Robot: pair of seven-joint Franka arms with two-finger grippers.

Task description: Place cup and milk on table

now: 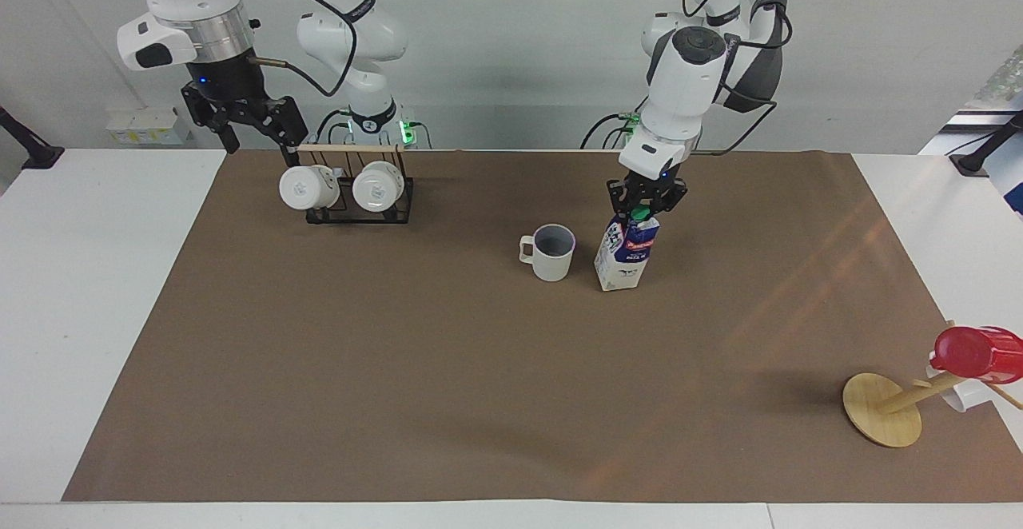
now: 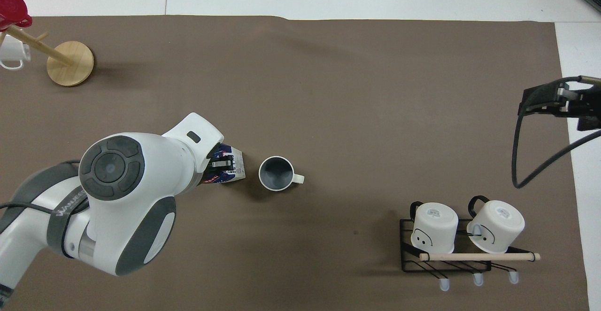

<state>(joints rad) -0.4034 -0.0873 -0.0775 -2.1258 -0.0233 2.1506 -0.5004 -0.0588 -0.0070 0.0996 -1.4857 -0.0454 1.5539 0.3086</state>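
Standing milk [image 1: 626, 256], left tool [image 1: 644, 208] atop

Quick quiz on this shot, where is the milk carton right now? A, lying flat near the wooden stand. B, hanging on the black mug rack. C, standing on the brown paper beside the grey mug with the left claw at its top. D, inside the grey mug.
C: the milk carton stands on the brown paper beside the grey mug, with the left claw at its green cap.
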